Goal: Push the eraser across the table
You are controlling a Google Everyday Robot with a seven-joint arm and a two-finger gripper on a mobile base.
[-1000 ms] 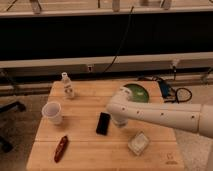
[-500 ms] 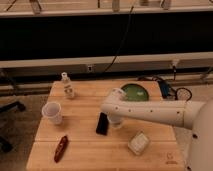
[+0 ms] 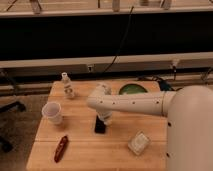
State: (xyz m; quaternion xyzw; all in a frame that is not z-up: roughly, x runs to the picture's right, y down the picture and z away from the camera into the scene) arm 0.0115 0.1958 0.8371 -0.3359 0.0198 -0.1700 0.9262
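Note:
The eraser (image 3: 100,125), a small flat black block, lies near the middle of the light wooden table (image 3: 80,150). My white arm reaches in from the right and bends down over it. The gripper (image 3: 106,119) is at the end of the arm, right at the eraser's upper right end, seemingly touching it. The arm hides the part of the table behind it.
A white cup (image 3: 53,112) stands left of the eraser. A small clear bottle (image 3: 68,86) stands at the back left. A slim red object (image 3: 61,148) lies at the front left. A pale squarish block (image 3: 138,143) lies at the front right. A green bowl (image 3: 133,89) sits at the back.
The arm has swung left and lower across the table, bringing the gripper from right of the eraser down onto its upper end. The eraser has barely shifted.

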